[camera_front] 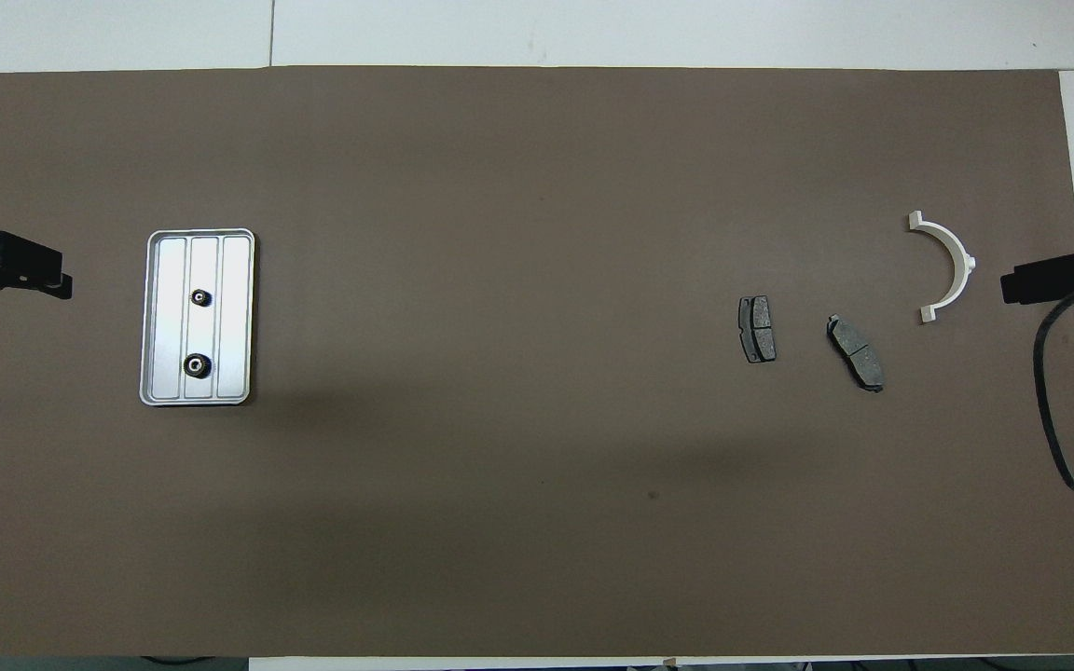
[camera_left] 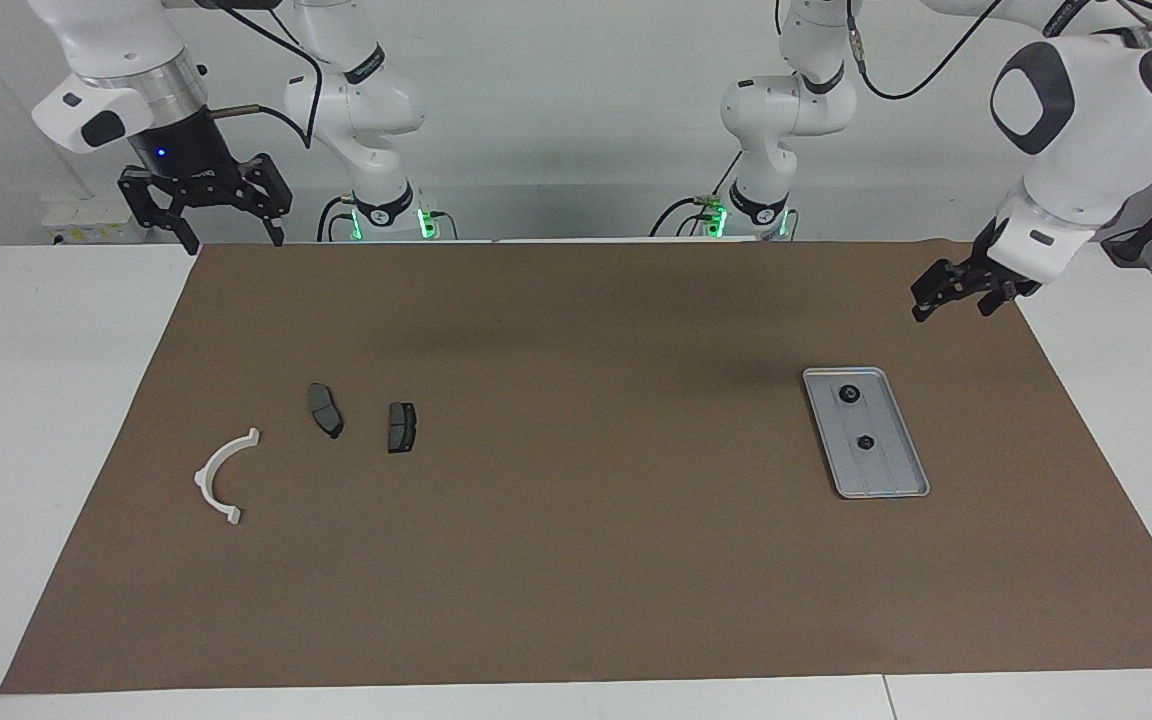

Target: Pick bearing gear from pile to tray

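Left gripper [camera_left: 963, 295]: raised over the mat's edge at the left arm's end, fingers spread, holding nothing; it points almost straight down
Left arm: bent high, elbow up, wrist angled down over the mat's edge
Right gripper [camera_left: 206, 205]: hangs above the mat's edge at the right arm's end, jaws apart, empty; this arm waits
Tray [camera_left: 901, 472]: flat on the mat near the left arm's end, apart from the left gripper
Gears [camera_left: 848, 394]: two small black round pieces in the tray, one nearer the robots, the second [camera_left: 865, 442] mid-tray
Pads [camera_left: 401, 427]: two dark ones side by side on the mat toward the right arm's end
Bracket [camera_left: 219, 474]: white half-ring just beside the pads
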Robot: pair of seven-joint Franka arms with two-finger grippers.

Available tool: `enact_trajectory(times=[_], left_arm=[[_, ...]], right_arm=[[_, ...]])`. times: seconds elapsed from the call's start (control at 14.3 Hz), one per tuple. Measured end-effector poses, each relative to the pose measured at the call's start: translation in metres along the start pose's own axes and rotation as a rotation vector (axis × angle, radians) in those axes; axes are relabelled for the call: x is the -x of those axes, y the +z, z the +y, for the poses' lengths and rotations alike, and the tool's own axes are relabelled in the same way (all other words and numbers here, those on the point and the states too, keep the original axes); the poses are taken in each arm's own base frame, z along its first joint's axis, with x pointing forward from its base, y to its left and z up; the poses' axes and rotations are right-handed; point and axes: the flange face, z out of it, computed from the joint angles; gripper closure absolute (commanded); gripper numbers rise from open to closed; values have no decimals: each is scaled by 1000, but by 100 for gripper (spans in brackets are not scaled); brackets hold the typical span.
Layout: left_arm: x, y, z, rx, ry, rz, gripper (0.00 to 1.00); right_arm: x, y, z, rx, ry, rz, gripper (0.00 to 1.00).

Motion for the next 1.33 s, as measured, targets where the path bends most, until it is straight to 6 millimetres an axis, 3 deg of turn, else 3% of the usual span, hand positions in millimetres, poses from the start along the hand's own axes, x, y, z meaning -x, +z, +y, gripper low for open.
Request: enact_trajectory(times=[0.21, 0.42, 0.7, 0.98, 1.33], left_arm=[[20, -26, 4, 3, 9, 17, 0], [21, -28, 9, 3, 14, 23, 0], [20, -23, -13, 6, -25, 24, 0], [21, -25, 0, 4, -2, 31, 0], [31, -43, 7, 2, 9, 70, 0]], right_arm=[[0, 0, 0, 0, 1, 0, 0], [0, 0, 1, 0, 2, 0, 0], [0, 0, 2, 0, 3, 0, 0], [0, 0, 2, 0, 3, 0, 0], [0, 0, 2, 0, 3, -1, 0]])
